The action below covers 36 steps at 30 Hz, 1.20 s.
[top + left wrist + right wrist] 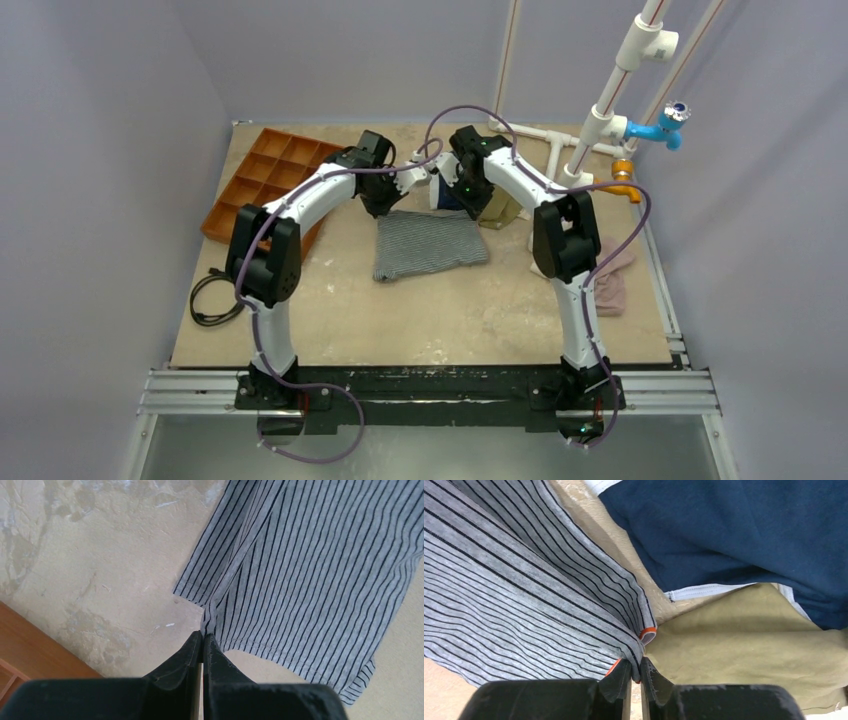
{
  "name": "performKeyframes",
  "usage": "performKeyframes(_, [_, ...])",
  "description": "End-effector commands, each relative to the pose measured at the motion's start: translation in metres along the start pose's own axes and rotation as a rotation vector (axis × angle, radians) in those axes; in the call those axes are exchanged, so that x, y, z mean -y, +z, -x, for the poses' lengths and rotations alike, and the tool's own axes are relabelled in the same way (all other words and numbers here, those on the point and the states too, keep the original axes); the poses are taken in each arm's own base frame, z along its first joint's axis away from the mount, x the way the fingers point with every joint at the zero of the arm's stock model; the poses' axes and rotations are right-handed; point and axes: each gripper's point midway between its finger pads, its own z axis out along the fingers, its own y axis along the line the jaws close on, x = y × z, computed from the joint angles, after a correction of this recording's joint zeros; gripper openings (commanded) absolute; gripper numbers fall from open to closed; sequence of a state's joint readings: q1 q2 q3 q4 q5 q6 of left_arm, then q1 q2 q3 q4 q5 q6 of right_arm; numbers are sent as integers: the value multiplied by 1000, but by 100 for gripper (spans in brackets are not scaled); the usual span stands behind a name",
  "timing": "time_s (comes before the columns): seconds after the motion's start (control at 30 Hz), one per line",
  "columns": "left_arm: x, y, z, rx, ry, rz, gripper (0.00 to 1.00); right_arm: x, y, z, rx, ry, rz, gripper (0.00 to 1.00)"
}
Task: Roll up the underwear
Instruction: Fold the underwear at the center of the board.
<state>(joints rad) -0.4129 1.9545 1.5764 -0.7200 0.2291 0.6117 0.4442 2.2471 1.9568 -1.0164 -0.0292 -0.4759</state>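
While the underwear (430, 245) lies spread, left claw (202, 636) and right claw (636, 669) each pinch, apparently, one far corner.

An orange compartment tray (268, 178) is sitting at the far left corner of the beige tabletop (450, 320). A coiled black cable (211, 300) is lying at the left edge, nearer the front. A navy garment (734, 535) with white trim is lying crumpled toward the back, its hem resting on an olive-tan garment (749, 650). A pinkish cloth (615, 275) is lying at the right edge. White pipes (600, 120) are rising at the back right of the table, carrying a blue tap (668, 125) and an orange fitting (623, 170).
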Motion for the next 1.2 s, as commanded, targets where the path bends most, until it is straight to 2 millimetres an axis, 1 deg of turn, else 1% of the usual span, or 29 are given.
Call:
performKeyframes(0.0, [-26, 5, 5, 6, -45, 101, 0, 19, 0, 11, 28, 39, -85, 10])
performKeyframes(0.13, [-32, 15, -2, -22, -83, 134, 0, 28, 9, 19, 59, 73, -133, 19])
performKeyframes(0.23, [-33, 21, -9, -44, -114, 148, 0, 32, 13, 24, 86, 99, -157, 26])
performKeyframes(0.33, [-36, 24, -13, -48, -146, 178, 8, 33, 16, 27, 109, 123, -166, 32])
performKeyframes(0.37, [-37, 25, -14, -47, -158, 189, 13, 33, 17, 27, 115, 129, -171, 34])
performKeyframes(0.47, [-38, 24, -16, -53, -191, 212, 22, 34, 9, 27, 143, 134, -185, 38])
performKeyframes(0.53, [-41, 19, -15, -47, -213, 238, 28, 31, -5, 30, 181, 127, -186, 41])
performKeyframes(0.67, [-42, 5, -10, -16, -241, 260, 38, 21, -42, 34, 281, 108, -167, 45])
performKeyframes(0.8, [-42, -17, 1, 26, -272, 281, 44, 14, -75, 35, 374, 96, -172, 49])
performKeyframes(0.87, [-39, -27, 5, 46, -279, 279, 47, 8, -83, 33, 405, 94, -163, 51])
performKeyframes(0.93, [-33, -36, 6, 63, -287, 267, 48, 2, -84, 35, 435, 94, -139, 52])
performKeyframes(1.0, [-26, -43, 5, 75, -294, 256, 48, -5, -78, 36, 442, 92, -98, 51])
performKeyframes(1.17, [-10, -60, -3, 108, -301, 245, 49, -14, -52, 49, 448, 110, -12, 47])
